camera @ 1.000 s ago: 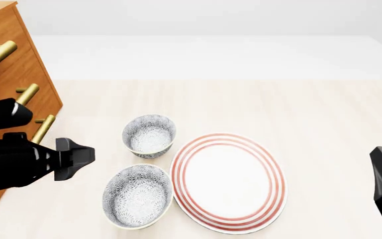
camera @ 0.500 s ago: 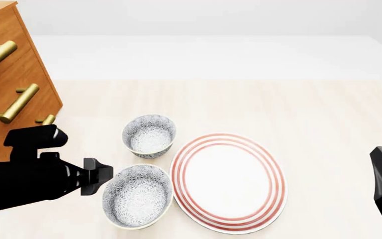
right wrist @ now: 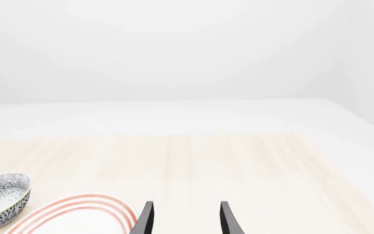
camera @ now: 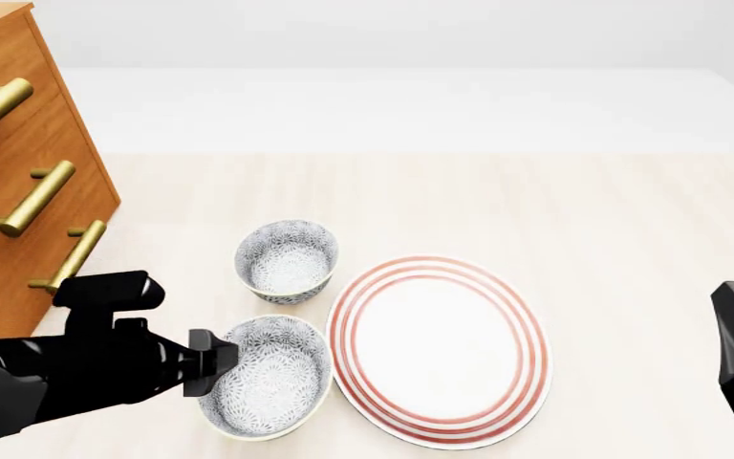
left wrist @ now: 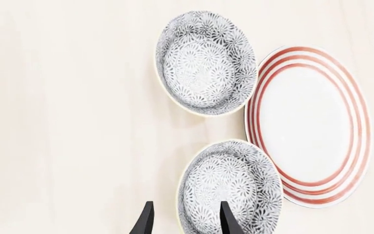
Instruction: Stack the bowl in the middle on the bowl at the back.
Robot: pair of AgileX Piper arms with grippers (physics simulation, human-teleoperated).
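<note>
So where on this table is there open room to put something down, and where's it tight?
Bare wood lies behind the back bowl and plate, and to the plate's right toward the right gripper. It's crowded near the front left: the nearer bowl sits close against the plate, with the left gripper at its rim and the drawer cabinet beside.

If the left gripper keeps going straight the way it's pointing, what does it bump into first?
Probably the near bowl. In the left wrist view the left gripper has its open fingers on either side of that bowl's left rim, so the rim looks first in line. How high the gripper sits above it is hard to judge.
</note>
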